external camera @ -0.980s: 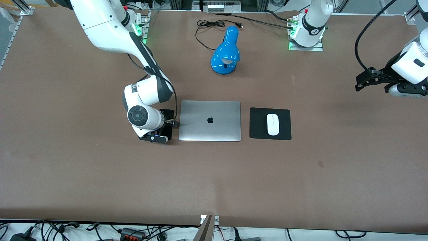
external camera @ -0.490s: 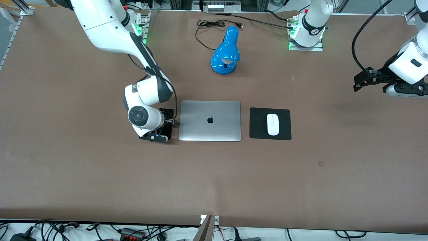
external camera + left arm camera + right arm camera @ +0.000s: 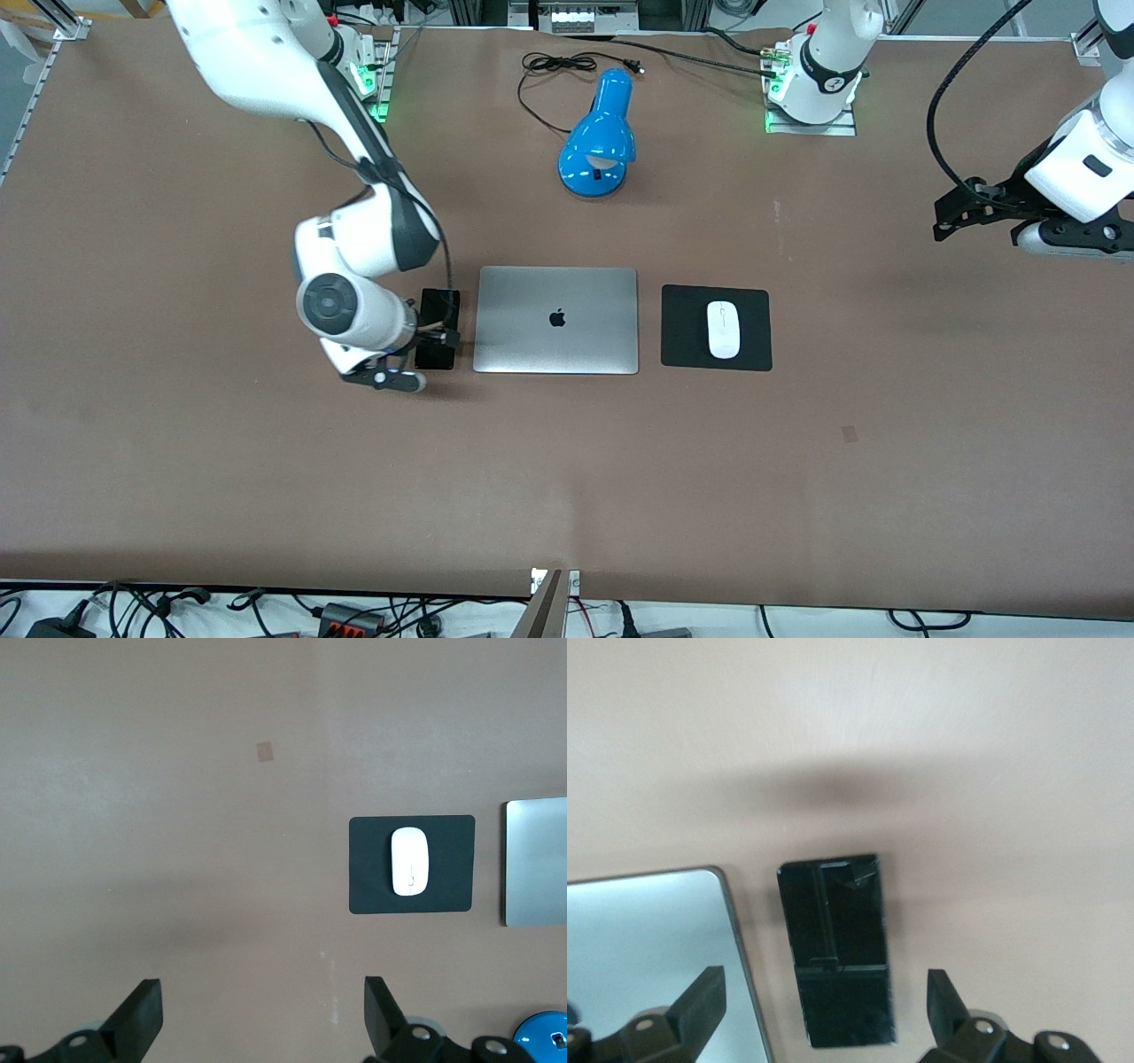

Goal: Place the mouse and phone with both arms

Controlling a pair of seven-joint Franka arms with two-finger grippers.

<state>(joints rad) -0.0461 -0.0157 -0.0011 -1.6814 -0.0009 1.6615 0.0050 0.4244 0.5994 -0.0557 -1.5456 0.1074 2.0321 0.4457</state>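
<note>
Phone (image 3: 438, 329) partly hidden (right gripper (image 3: 824, 1005) above it).

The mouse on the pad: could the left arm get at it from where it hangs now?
Probably yes. The mouse lies bare on the pad, nothing on or over it. The left end effector hangs open over bare table toward its own end, with nothing between them.

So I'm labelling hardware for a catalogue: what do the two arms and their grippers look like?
Both arms are glossy white with rounded shells and dark grey joint sections. The right arm has a round dark cap on its wrist joint, and the left arm trails a looping black cable. The right gripper and left gripper are black, with two flat, wedge-shaped fingers.
</note>
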